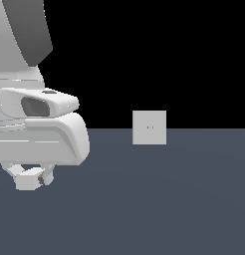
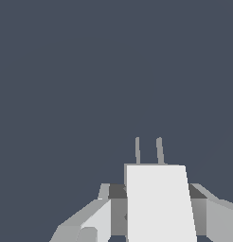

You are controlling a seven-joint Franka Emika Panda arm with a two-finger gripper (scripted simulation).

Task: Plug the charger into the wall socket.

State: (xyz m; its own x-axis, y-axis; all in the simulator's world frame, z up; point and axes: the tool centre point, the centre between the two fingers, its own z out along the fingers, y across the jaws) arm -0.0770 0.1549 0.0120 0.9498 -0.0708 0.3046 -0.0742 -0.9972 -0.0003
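In the wrist view the charger (image 2: pixel 158 208), an off-white block with two thin prongs (image 2: pixel 159 150) on its leading face, sits between my fingers (image 2: pixel 90 221). My gripper (image 2: pixel 156 193) is shut on the charger and holds it above the dark floor. In the exterior view the gripper (image 1: pixel 31 178) hangs low at the exterior view's left, just above the floor, partly hidden by the arm. The wall socket (image 1: pixel 149 127), a light-grey upright square plate with two tiny dots at its centre, stands farther back and to the exterior view's right, well apart from the gripper.
The arm's large white links (image 1: pixel 40 129) fill the exterior view's left side. A flat dark blue-grey floor (image 1: pixel 169 199) spreads between the gripper and the socket, with black background behind.
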